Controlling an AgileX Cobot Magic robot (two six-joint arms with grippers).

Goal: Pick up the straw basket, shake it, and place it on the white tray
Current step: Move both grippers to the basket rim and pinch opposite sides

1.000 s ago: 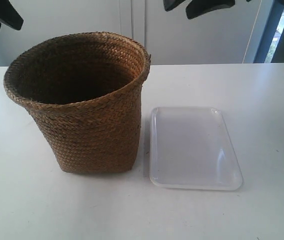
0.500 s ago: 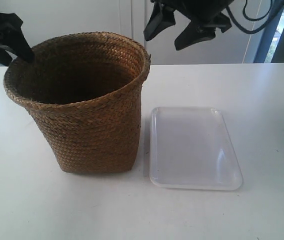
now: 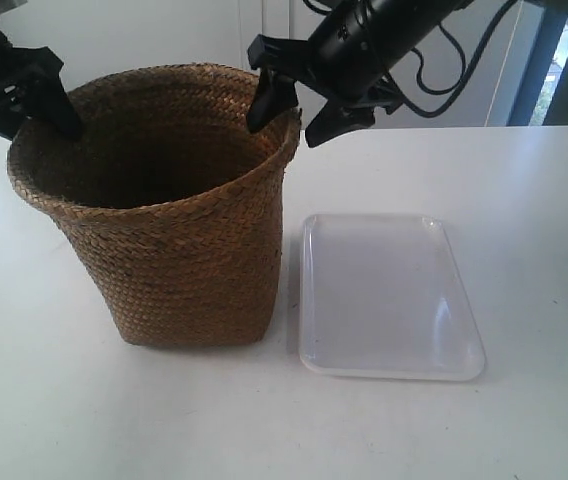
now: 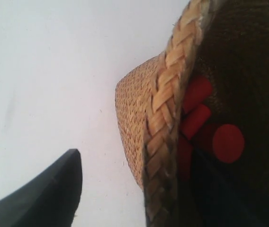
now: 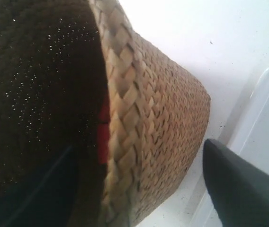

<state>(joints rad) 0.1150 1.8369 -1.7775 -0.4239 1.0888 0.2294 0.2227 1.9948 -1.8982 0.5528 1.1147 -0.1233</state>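
Observation:
The straw basket (image 3: 179,230) stands upright on the white table, just left of the white tray (image 3: 389,300), which lies flat and holds nothing. My left gripper (image 3: 24,108) is open over the basket's far left rim; in the left wrist view the braided rim (image 4: 160,118) runs between one finger outside (image 4: 44,194) and one inside. My right gripper (image 3: 284,130) is open astride the far right rim (image 5: 122,118), with its outer finger (image 5: 238,189) on the tray's side. Neither gripper is shut on the weave. Red cylinders (image 4: 222,142) lie inside the basket.
The white table (image 3: 524,180) runs out beyond the tray, and also in front of the basket and tray. A white wall and a window edge (image 3: 534,70) stand behind the table. Cables (image 3: 464,70) hang from the right arm.
Both arms have come down from the top of the view. Their open grippers now straddle the basket's rim on either side. The basket and the tray have not moved.

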